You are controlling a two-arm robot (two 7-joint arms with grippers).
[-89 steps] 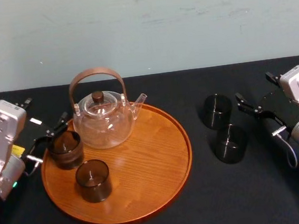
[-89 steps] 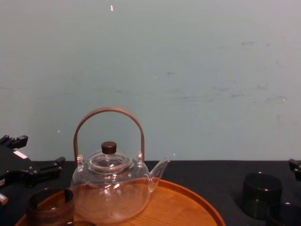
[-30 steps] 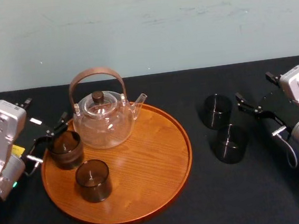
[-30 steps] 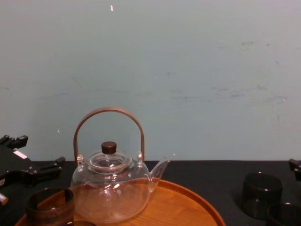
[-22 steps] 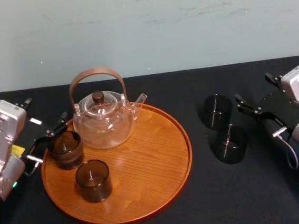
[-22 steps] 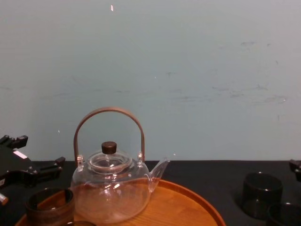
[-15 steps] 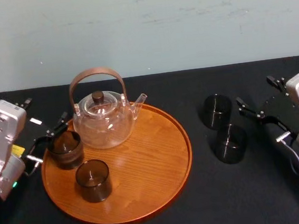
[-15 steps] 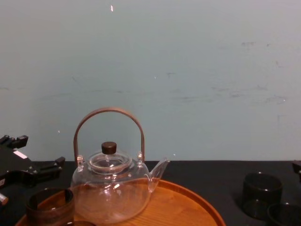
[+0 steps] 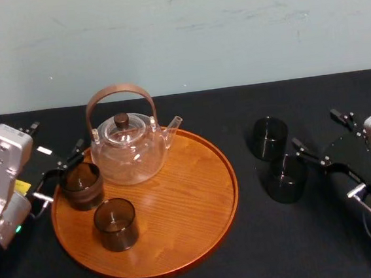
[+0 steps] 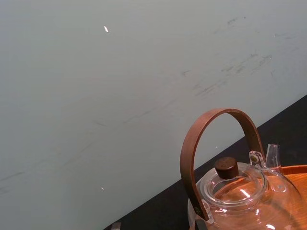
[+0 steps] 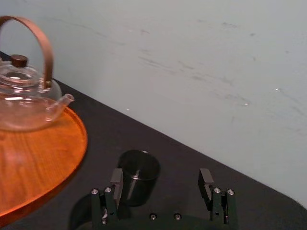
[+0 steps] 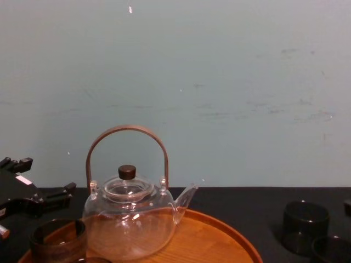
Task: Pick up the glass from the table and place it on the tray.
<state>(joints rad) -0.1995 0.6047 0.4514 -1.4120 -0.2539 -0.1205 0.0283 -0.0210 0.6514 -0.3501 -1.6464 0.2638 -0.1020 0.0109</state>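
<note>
Head view: right gripper [image 9: 314, 128], fingers spread and empty, sits just beside the nearer glass [image 9: 285, 179] toward the table's right edge, well apart from the tray [image 9: 185, 205]. Left gripper [image 9: 57, 139] rests released at the tray's left rim.

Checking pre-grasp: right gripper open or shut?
Open. The right gripper in its wrist view has fingers wide apart, nothing held between them.

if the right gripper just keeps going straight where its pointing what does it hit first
Probably the farther dark glass. The right gripper has its fingers open, but the glass sits off-centre, in line with one finger, so that finger would likely strike it first.
</note>
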